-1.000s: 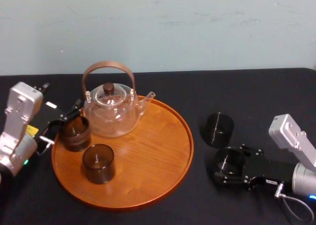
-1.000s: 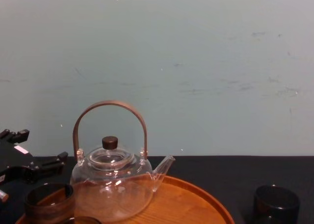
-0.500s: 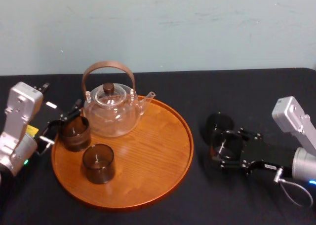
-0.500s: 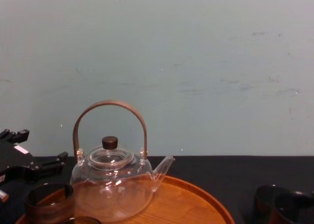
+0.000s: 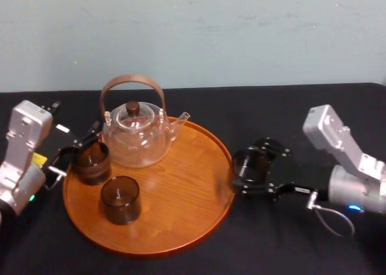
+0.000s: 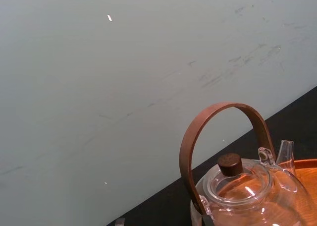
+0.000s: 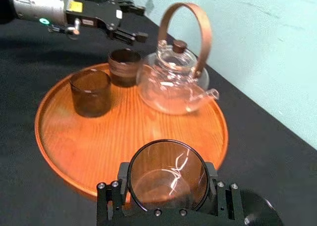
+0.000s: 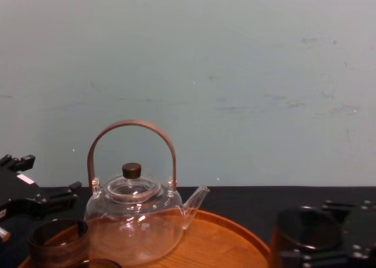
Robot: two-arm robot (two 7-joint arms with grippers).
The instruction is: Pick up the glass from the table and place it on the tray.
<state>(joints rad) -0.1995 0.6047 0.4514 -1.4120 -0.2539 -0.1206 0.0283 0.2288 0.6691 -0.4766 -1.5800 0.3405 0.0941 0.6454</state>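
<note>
Since a second ago, our right gripper (image 5: 250, 169) has swung left across the table (image 5: 301, 106), carrying the glass (image 5: 249, 164) from the table's right part to the right edge of the tray (image 5: 181, 190). Everything else lies as it did.

We see its fingers closed on either side of the glass, which stands upright with its mouth open to the right wrist view and overlaps the tray's rim there. In the chest view the glass's bottom is cut off at the lower edge, so we cannot tell how far it clears the table or the rim.

Our left gripper (image 5: 78, 147) hangs at the tray's left edge, fingers spread with nothing between them, just beside the back one of two brown cups (image 5: 120, 199) on the tray's left part. The chest view cuts off most of that arm, and shows the front cup as only a sliver of rim.

At the tray's back edge stands the teapot (image 5: 136, 136), clear glass with a brown handle. The left wrist view cuts off its lower half.
</note>
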